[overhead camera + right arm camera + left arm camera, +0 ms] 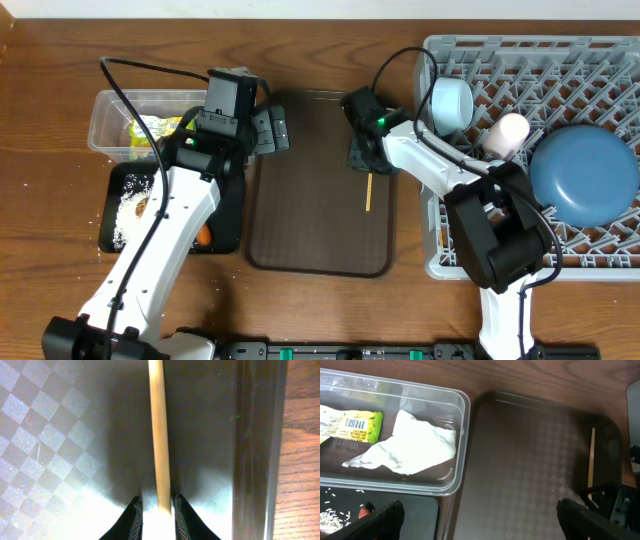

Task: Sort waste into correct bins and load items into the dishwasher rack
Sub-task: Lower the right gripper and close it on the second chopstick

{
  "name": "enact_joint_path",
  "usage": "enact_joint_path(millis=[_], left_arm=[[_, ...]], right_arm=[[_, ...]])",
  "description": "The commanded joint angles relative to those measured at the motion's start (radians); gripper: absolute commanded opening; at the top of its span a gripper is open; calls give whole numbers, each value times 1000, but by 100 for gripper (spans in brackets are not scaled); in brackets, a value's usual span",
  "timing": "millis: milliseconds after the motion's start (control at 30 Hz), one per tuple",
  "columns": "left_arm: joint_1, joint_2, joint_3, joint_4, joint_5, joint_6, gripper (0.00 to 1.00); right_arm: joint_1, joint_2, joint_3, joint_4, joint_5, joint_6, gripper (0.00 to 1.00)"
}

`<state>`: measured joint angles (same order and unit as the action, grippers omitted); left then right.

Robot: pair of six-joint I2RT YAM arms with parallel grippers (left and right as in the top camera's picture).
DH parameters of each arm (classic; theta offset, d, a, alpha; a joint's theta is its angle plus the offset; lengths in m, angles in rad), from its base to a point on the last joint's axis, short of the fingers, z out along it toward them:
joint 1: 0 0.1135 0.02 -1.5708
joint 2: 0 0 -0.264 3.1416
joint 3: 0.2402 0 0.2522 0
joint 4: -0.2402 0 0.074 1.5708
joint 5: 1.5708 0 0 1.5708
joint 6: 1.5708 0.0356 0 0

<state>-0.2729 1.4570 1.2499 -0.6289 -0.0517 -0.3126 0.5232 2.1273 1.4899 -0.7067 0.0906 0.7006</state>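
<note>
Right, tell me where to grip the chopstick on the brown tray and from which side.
Grip the chopstick near its end, coming straight down, one gripper finger on each long side. It is thin and lies flat on the brown tray beside the right rim, so only its narrow width can be pinched. The right gripper straddles it this way.

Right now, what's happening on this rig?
The right gripper is down on the brown serving tray, its fingers flanking one end of a wooden chopstick; whether they pinch it yet is unclear. The left gripper hangs open and empty beside the clear tub, which holds the wrapper and napkin. Rice lies in the black tray. The blue plate and pink cup sit in the rack.
</note>
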Motion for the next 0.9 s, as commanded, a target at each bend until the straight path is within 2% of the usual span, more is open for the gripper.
enact_joint_path(millis=[0,67,133,167,500,633,867], left_arm=[[-2,2,9,-4,-1,13,98],[-2,2,9,-4,-1,13,98],[-2,2,9,-4,-1,13,98],[-2,2,9,-4,-1,13,98],[-2,2,9,-4,-1,13,98],[-2,2,9,-4,-1,13,98],[-2,2,9,-4,-1,13,98]], right_arm=[[1,35,-14,-10,-52,17,18],[1,35,-14,-10,-46,18,15],[1,35,-14,-10,-41,18,4],[1,35,-14,-11,-39,18,1],[1,27,-11,-38,-35,16,1],[0,-13,-5,-47,-42,-50,1],[0,-77,-5,-64,-38,-50,1]])
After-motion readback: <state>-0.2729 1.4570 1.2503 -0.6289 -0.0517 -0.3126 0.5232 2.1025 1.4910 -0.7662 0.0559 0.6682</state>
